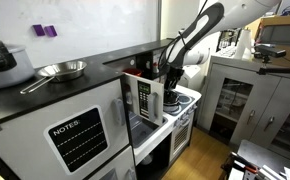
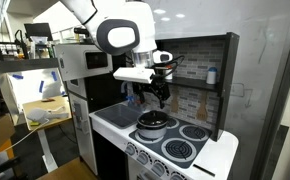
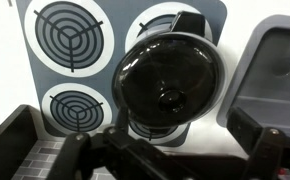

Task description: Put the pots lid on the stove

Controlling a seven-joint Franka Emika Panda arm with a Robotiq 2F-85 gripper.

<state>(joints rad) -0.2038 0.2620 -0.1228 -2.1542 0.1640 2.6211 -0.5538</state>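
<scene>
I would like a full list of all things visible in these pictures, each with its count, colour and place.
pot lid: one, black, on the grey pot
pots: two, one grey on a stove burner, one silver on the countertop
stove: one, white, top of the toy kitchen
bare burners: two in the wrist view, dark rings, beside the pot
countertop: one, black, next to the toy kitchen
pan: one, silver, on the countertop
NOTES board: one, black, on the white door under the countertop
purple items: count unclear, purple, on the wall behind the countertop
arm: one, black and white, reaching down over the stove
claw: one, black, open, above the pot lid
</scene>
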